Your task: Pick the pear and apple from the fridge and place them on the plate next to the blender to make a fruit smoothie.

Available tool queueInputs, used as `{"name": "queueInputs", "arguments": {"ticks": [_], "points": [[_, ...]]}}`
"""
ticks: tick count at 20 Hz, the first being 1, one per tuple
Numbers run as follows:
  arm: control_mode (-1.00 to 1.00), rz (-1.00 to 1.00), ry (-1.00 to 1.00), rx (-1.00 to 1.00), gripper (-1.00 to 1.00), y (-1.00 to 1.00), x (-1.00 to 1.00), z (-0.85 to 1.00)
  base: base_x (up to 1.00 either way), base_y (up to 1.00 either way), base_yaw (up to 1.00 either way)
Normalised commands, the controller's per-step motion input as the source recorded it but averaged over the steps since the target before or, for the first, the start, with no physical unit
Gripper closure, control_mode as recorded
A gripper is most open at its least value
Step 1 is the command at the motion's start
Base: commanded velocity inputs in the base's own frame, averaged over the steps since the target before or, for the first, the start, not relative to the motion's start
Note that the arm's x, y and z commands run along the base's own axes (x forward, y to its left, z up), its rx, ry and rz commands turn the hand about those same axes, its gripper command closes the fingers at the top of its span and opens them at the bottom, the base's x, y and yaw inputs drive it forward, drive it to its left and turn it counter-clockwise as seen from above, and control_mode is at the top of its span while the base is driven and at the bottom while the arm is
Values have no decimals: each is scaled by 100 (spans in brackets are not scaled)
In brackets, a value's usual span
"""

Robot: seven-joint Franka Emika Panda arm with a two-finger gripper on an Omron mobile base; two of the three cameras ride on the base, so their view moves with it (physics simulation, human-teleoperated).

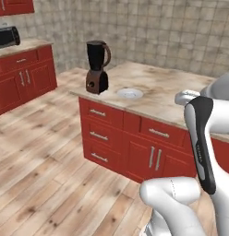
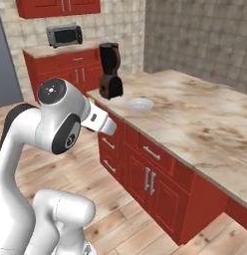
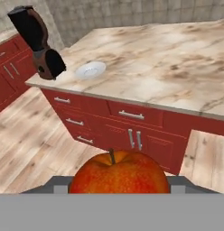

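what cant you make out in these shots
- Fingertips: hand view, hidden behind the apple, so the grip itself is unseen.
- Apple's lower half: cut off at the bottom of the hand view.
- Blender knob: too small in both base views.

- The white arm [image 1: 199,138] rises bent, its elbow high.
- In the hand view the end effector [image 3: 119,187] sits low at the frame's bottom, closed around the apple [image 3: 119,173], stem up.

Round red-orange apple [image 3: 119,173] with short brown stem upright, low between the jaws, small white shallow plate [image 1: 129,94] bare on marbled desk, tall dark-jarred brown-based blender [image 1: 97,67] upright just beside plate
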Motion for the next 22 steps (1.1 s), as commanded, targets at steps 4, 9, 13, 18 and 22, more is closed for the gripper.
{"name": "queueInputs", "arguments": {"ticks": [4, 9, 13, 18, 22], "points": [[100, 0, 0, 0, 100, 0, 0, 0, 100, 88, -39], [100, 0, 0, 0, 100, 0, 0, 0, 100, 66, -45], [100, 0, 0, 0, 100, 0, 0, 0, 100, 44, -48], [100, 0, 0, 0, 100, 0, 0, 0, 93, 16, -41], [100, 0, 0, 0, 100, 0, 0, 0, 86, 0, -26]]}}
